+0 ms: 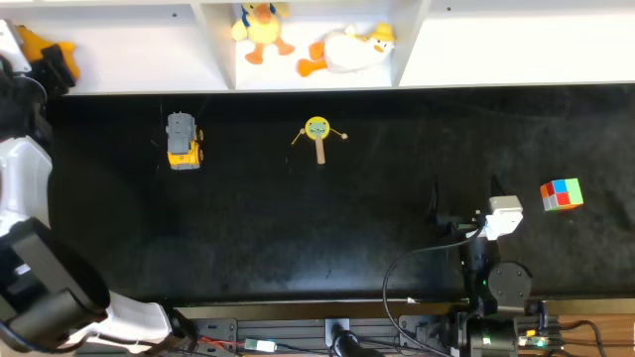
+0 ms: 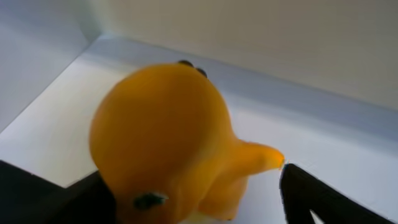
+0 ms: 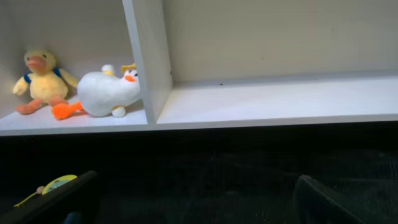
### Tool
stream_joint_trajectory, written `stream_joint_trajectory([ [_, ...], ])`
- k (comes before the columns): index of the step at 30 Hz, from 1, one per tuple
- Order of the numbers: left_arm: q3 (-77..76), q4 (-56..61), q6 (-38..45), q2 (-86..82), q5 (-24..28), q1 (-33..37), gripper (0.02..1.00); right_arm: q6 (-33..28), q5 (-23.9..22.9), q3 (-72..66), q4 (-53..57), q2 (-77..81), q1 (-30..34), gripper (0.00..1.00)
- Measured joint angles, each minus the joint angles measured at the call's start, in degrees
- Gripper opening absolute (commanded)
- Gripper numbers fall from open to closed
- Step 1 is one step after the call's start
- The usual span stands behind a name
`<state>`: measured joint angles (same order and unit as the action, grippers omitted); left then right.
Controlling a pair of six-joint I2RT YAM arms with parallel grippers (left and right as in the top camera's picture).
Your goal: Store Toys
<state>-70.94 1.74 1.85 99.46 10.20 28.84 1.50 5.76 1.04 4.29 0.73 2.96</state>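
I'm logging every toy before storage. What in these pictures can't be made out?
- Orange toy: the left wrist view is too close and its edge cuts off the underside; in the top view the left arm partly covers it, so its kind is unclear.
- Rattle: in the right wrist view, mostly behind a finger of the right gripper.
- Shelf: top view's upper edge cuts off its back.

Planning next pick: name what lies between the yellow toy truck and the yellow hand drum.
Top view: bare black mat between the yellow toy truck and yellow hand drum.
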Motion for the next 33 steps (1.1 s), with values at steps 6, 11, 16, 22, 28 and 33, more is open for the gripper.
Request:
stream_joint_trajectory([
  [6, 0.0, -0.02, 0.13, 0.09, -0.17, -0.37, 0.855, -0.02, 0.0, 0.0, 0.0, 0.0, 0.0, 0.996],
  [11, 0.0, -0.44, 0.07, 0.11, -0.09, -1.14, 0.98, 0.02, 0.0, 0.0, -0.02, 0.0, 0.0, 0.996],
  [16, 0.0, -1.22, -0.02, 0.81, 0.02, -1.46, 0.998, -0.02, 0.0, 0.0, 0.02, 0.0, 0.0, 0.996],
  [22, 0.0, -2.29, -0.02, 0.92, 0.04, -1.46, 0.998, 0.02, 0.0, 0.0, 0.0, 0.0, 0.0, 0.996],
  [28, 0.0, -5.09, -0.02, 0.74, 0.04, -1.46, 0.998, 0.0, 0.0, 0.0, 0.02, 0.0, 0.0, 0.996],
  [33, 0.02, -9.18, -0.02, -0.68, -0.26, -1.46, 0.998, 0.02, 0.0, 0.0, 0.02, 0.0, 0.0, 0.993],
])
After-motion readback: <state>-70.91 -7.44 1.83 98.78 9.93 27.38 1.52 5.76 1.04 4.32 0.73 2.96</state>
